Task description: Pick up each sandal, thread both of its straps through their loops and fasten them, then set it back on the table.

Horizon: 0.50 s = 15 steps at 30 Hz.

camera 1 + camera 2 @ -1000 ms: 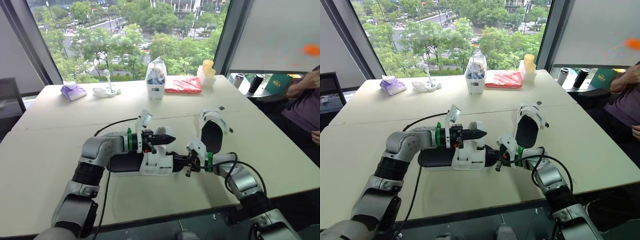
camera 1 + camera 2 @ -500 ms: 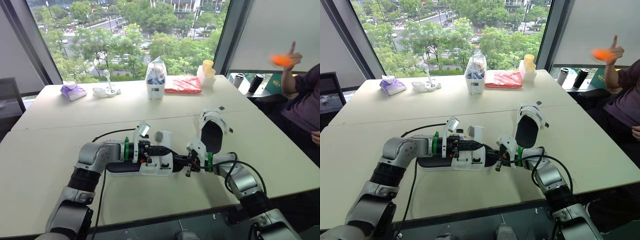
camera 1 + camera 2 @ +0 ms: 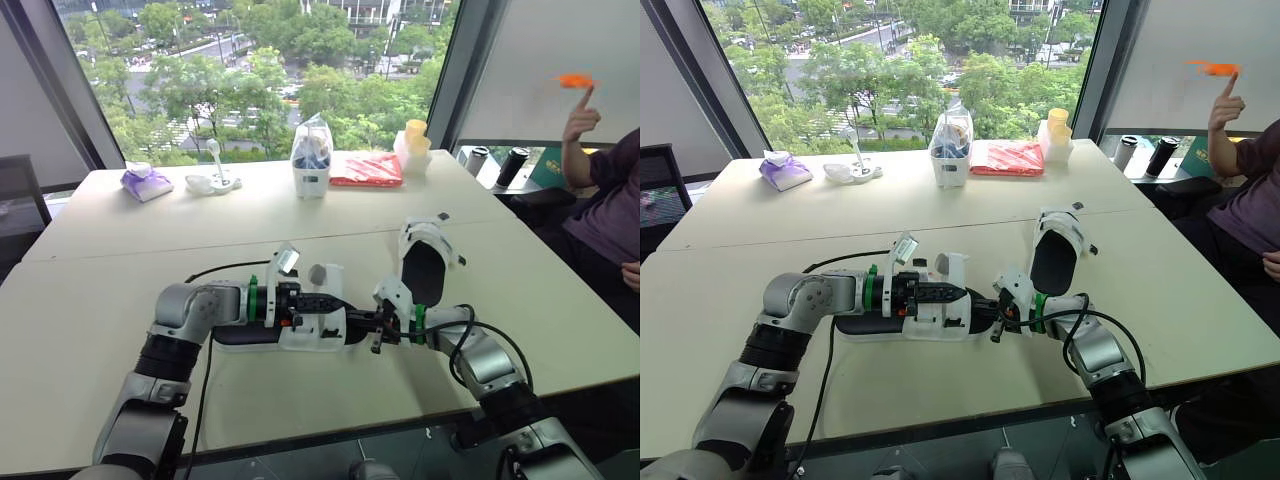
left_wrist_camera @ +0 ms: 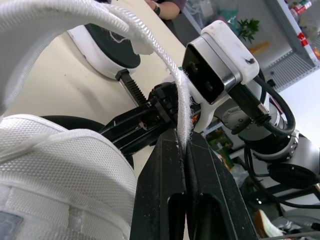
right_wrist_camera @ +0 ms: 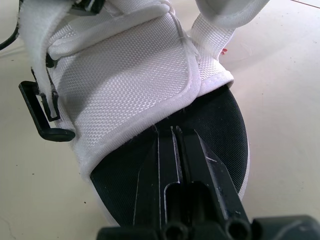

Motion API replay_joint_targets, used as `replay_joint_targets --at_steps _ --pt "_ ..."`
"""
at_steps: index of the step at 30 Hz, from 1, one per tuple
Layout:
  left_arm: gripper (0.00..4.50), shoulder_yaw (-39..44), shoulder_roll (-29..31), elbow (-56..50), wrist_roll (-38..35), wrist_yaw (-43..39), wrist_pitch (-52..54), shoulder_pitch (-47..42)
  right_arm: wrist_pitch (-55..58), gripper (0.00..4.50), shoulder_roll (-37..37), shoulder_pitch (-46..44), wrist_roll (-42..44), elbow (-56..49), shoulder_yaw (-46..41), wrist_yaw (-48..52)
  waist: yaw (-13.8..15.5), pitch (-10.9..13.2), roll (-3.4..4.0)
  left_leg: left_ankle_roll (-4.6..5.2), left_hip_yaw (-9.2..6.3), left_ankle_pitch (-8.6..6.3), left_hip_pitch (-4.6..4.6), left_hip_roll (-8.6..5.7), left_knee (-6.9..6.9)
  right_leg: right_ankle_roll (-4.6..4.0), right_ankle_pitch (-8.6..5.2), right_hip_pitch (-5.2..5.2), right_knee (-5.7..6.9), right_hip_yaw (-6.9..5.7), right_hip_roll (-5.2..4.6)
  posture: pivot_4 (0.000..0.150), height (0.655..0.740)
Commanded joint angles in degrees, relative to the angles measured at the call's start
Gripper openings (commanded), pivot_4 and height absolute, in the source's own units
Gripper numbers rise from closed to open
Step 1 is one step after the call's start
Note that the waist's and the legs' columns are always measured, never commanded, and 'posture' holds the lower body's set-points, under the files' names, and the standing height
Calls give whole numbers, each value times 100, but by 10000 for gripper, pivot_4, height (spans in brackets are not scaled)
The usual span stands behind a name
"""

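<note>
A white-strapped sandal (image 3: 300, 327) with a black footbed lies on its sole at the middle of the table (image 3: 100, 300). My left gripper (image 3: 333, 300) hovers over its straps, shut on the edge of a white strap (image 4: 183, 117) that arches up from the sandal. My right gripper (image 3: 367, 323) lies low at the sandal's right end, shut on nothing, its tips over the black footbed (image 5: 220, 130). A black buckle loop (image 5: 42, 120) hangs at the side of the front strap. The second sandal (image 3: 425, 262) rests just behind my right arm, its straps loose.
At the table's far side stand a clear container (image 3: 312, 160), a red packet (image 3: 366, 168), yellow cups (image 3: 414, 143), a purple cloth (image 3: 147, 183) and a small white stand (image 3: 214, 178). A person (image 3: 605, 205) sits at the right with one hand raised.
My left gripper has come down from above the sandal to just over its straps, still pinching the strap. The right gripper has stayed put. The person's hand rose.
</note>
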Motion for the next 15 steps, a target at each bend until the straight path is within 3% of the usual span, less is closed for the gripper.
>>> replay_joint_targets --at_steps 1,7,15 --pt "454 140 -21 -213 -170 18 115 -10 205 0 44 236 -327 386 364 -53 0 0 0 0 0 0 0 0 0 0 0 0 0 0 0 1500 7400" --pt "454 -109 58 -310 41 6 -50 121 202 0 59 233 -330 393 367 -62 -4 0 0 0 0 0 -1 0 -1 0 0 -2 -2 0 0 1500 7400" --pt "454 -875 279 -313 1093 123 -1259 560 203 0 66 227 -330 410 358 -77 -4 -7 -3 -2 0 -1 1 1 -2 -1 -1 -1 -8 0 -1 1500 7400"
